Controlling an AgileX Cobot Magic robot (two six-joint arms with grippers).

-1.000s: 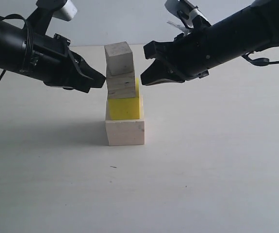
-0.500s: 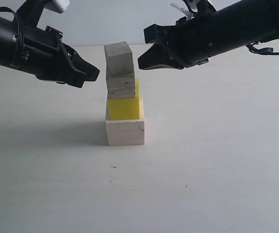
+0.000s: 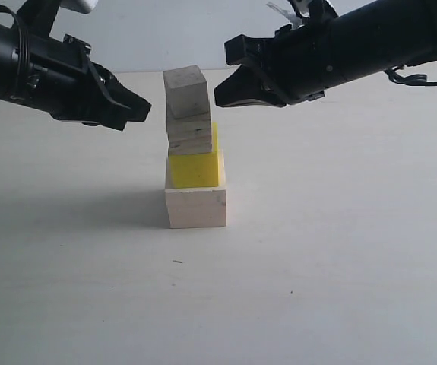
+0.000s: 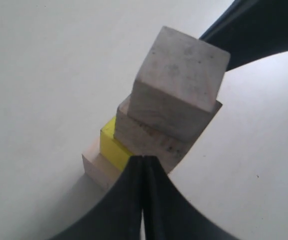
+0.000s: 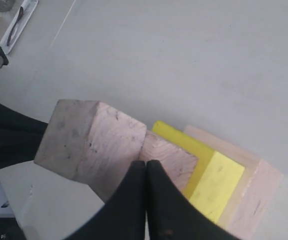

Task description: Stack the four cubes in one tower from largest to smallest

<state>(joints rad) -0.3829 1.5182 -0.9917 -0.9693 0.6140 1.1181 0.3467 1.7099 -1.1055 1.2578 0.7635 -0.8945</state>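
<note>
Legible markings: none. No text, label, brand, number or sign was readable on the four cubes (image 3: 195, 169) or anywhere else in view.

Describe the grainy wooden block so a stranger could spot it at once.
A tower stands in the middle of the pale table. The grainy block is third up, resting on the yellow block. Only its side shows striped layers, unlike the plain greyish block capping it.

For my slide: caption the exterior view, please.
Finished four-cube tower; shut left gripper and right gripper flank its top, apart.
</note>
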